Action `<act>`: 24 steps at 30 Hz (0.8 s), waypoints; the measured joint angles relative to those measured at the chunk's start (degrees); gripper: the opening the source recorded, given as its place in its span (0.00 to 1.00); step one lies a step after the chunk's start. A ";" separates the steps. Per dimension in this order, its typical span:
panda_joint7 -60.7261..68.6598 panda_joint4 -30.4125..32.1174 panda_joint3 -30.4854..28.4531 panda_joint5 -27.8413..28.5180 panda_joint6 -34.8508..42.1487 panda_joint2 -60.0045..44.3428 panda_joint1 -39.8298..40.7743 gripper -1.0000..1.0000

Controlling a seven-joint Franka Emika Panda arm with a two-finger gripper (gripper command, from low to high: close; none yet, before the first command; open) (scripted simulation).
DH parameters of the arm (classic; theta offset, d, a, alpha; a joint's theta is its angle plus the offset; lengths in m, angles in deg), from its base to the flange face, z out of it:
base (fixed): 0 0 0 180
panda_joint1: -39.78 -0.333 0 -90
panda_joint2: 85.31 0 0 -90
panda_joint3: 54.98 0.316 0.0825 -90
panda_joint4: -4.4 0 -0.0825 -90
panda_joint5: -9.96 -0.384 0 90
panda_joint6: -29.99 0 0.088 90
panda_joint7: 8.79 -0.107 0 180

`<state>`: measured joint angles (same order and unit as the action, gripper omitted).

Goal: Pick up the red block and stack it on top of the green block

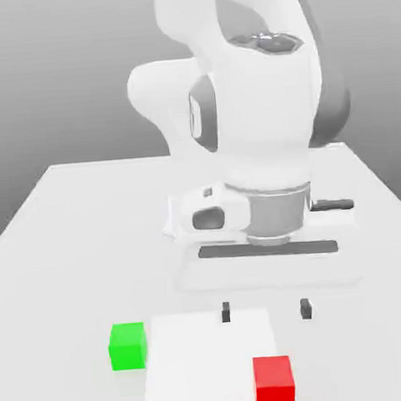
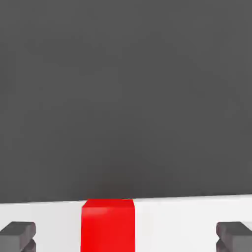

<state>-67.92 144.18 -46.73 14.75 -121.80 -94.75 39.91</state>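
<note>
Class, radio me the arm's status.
White arm's claw open, empty. Small red cube not yet grasped. Nothing seen between them.

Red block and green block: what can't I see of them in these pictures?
- Red block, bottom: in the hand view the picture's edge cuts it off.
- Red block, far side: in the exterior view its own front and top hide it.
- Green block, far side: hidden by its own front and top in the exterior view.
- Undersides of both: they face down, so neither can be made out in the exterior view.
</note>
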 joint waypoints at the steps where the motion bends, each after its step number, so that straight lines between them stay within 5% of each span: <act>1: -0.19 0.23 0.12 -0.19 -0.88 -2.03 -0.18 0.50; 6: -2.27 -0.91 -1.88 2.19 -8.70 -12.38 -1.92 0.50; 7: -2.53 -1.08 -2.22 2.52 -9.62 -13.50 -2.21 0.00; 18: -0.77 0.12 -0.59 0.11 -3.58 -6.20 -1.07 0.00; 24: -2.39 7.59 -6.02 -3.47 -0.93 3.97 5.57 0.00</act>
<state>-70.31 151.77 -52.75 11.28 -122.73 -90.77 45.48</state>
